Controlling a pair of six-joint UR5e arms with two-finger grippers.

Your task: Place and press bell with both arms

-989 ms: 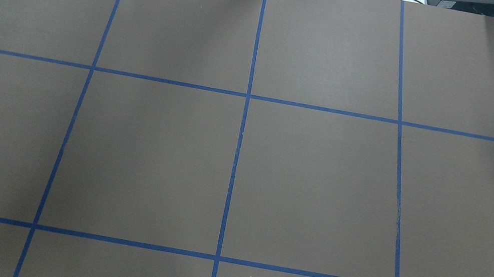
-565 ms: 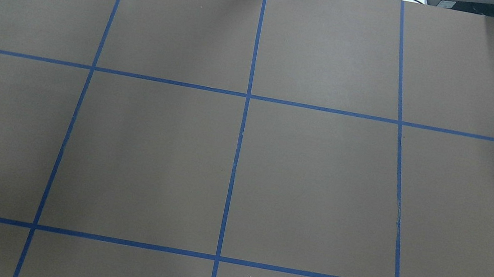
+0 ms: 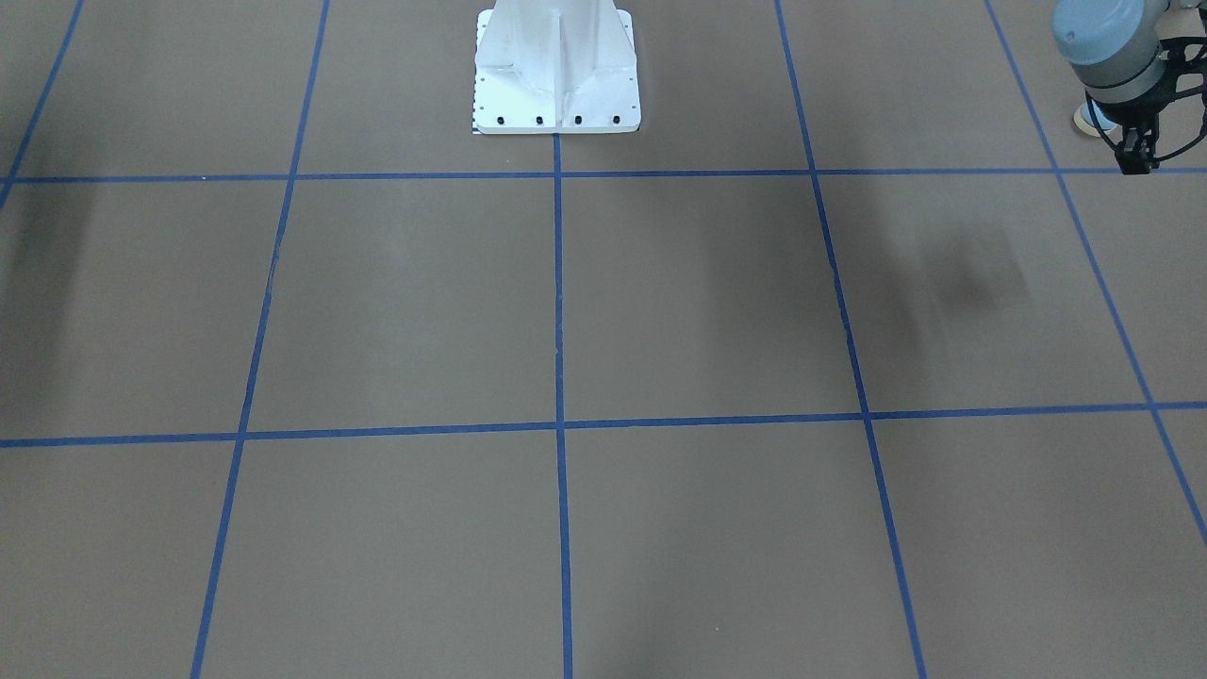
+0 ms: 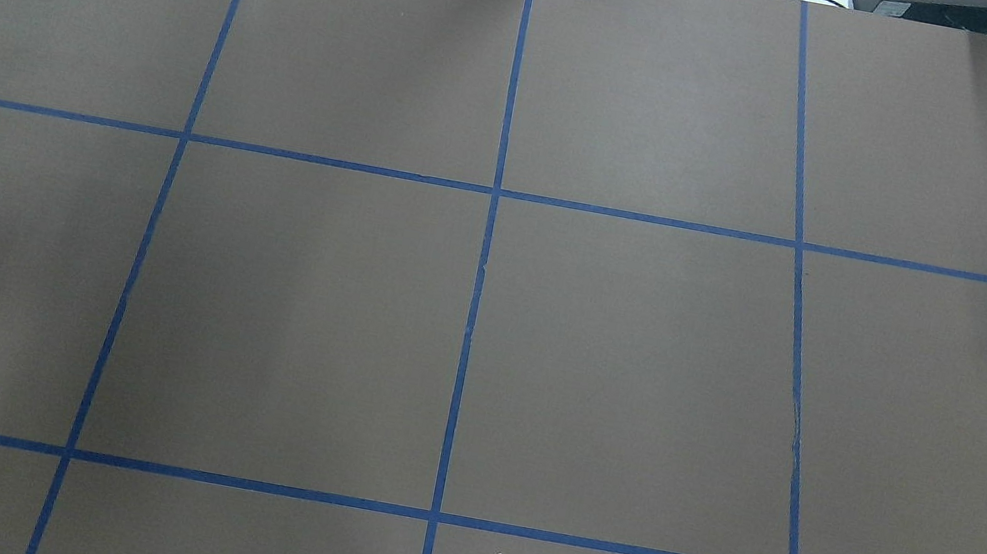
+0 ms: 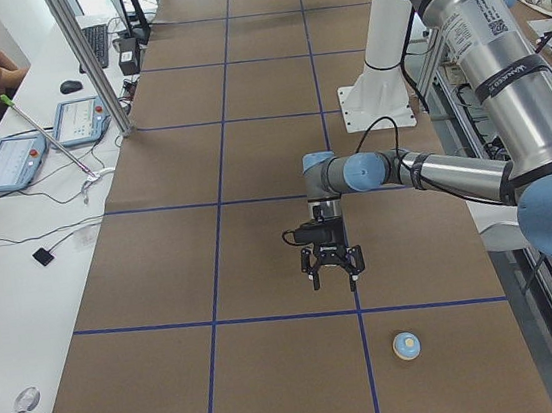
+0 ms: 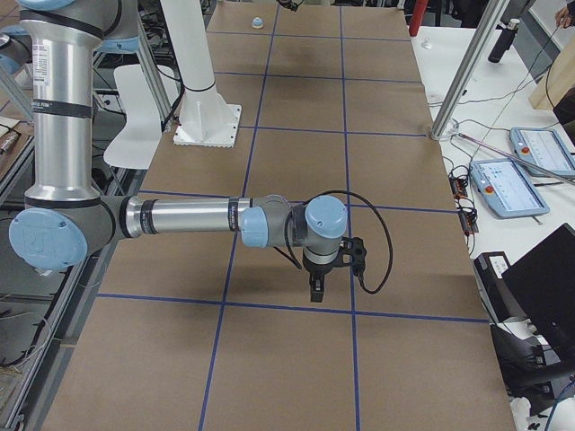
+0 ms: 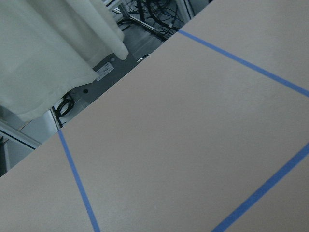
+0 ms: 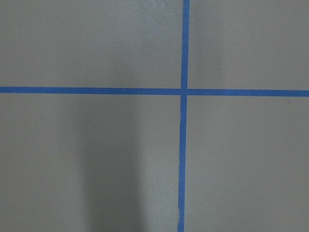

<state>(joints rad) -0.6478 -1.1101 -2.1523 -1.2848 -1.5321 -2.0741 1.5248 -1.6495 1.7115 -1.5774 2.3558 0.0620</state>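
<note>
The light-blue bell [image 5: 406, 346] sat upright on the brown-papered table [image 5: 245, 120], low and right of centre in the left-end view. It was just right of a blue tape line [image 5: 368, 366] and below the horizontal line that crossed it.

Up and to the left of it, well clear of the dome, the left gripper [image 5: 334, 282] hung pointing down at the paper. Its two fingers were spread wide with nothing between them. The left arm [image 5: 486, 70] filled the right side of that frame, its forearm reaching in level from the right edge.

From across the table the same left gripper [image 3: 1136, 168] showed in the upper right corner. Part of the bell [image 3: 1084, 121], its blue dome and cream rim, peeped out from behind the wrist. The white pedestal [image 3: 556, 71] stood at top centre.

In the right-end view the right arm [image 6: 189, 217] stretched level across the middle of the frame from its elbow at the left edge. The right gripper [image 6: 315, 294] pointed straight down, just above a horizontal tape line. From that angle I could not tell whether its fingers were parted or closed. The bell [image 6: 257, 21] was a small dot at the top of that frame, at the table's far end.

The right wrist camera looked straight down on a tape crossing [image 8: 184, 91].
</note>
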